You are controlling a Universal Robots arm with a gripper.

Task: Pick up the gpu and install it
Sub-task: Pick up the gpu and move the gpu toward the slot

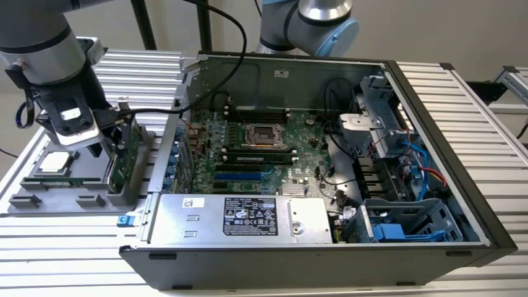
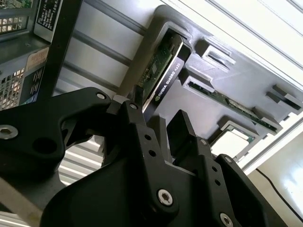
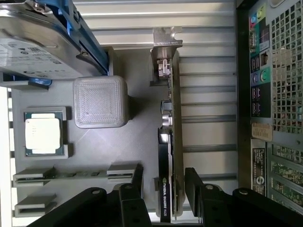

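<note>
The gpu (image 1: 123,156) stands on its edge in a slot of the grey tray (image 1: 49,203), at the exterior view's left, beside the open computer case. It is a green card with a black cooler (image 3: 164,189) and a silver bracket (image 3: 166,40) at its far end. My gripper (image 1: 96,148) hangs just over the tray at the card's middle. In the first wrist view the gripper (image 3: 164,175) is open and its black fingers (image 3: 138,182) stand one on each side of the gpu (image 3: 176,118), with a gap to either face. In the second wrist view the gripper (image 2: 158,126) points at the gpu (image 2: 163,71).
The tray also holds a processor chip (image 3: 43,132), a thin memory stick (image 3: 78,175), a grey block (image 3: 99,101) and a silver hard drive in a blue frame (image 3: 33,47). The open case (image 1: 330,263) shows its motherboard (image 1: 256,154) with blue slots (image 1: 239,176). Ribbed aluminium table (image 1: 74,253) all around.
</note>
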